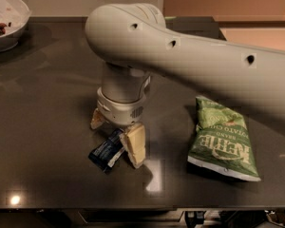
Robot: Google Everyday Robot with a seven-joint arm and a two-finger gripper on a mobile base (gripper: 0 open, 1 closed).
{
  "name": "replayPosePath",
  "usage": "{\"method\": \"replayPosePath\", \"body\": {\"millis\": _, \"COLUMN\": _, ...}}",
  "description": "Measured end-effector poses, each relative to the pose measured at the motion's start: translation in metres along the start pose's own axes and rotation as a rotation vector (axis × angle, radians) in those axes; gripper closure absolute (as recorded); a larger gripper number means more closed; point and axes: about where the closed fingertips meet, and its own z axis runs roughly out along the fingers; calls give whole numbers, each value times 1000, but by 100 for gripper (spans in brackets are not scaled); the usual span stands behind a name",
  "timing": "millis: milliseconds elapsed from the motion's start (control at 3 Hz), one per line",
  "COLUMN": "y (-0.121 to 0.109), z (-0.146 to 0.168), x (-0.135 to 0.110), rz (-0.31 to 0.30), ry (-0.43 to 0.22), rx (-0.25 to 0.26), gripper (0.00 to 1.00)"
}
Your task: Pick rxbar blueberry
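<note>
The dark tabletop is carrying everything, and its hard, glossy face is making trouble likely. A flat bar lying on it is giving the fingers little edge to catch, so it may be skidding away or tipping out as they close. The white arm is reaching in from the right and hanging over the middle, hiding the top of the tool. The green chip bag is lying well apart on the right, and the white bowl is sitting at the far left corner; neither is standing in the way. The tool is hanging low over the tabletop, released, its pale fingers spread with nothing held. The rxbar blueberry is lying flat and slanted at the front centre, its upper end reaching between the fingers, just beside the nearer one. Because the bar is lying off-centre and askew, the fingers may be pinching only a corner of the wrapper, and a lift may be dropping it.
</note>
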Motion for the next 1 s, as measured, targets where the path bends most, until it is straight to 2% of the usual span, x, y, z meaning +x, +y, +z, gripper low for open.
{"method": "replayPosePath", "body": {"millis": 333, "y": 1, "z": 4, "x": 3, "rz": -15, "ry": 4, "rx": -30, "gripper": 42}}
{"method": "replayPosePath", "body": {"millis": 1000, "y": 0, "z": -6, "x": 2, "rz": -15, "ry": 3, "rx": -31, "gripper": 87}}
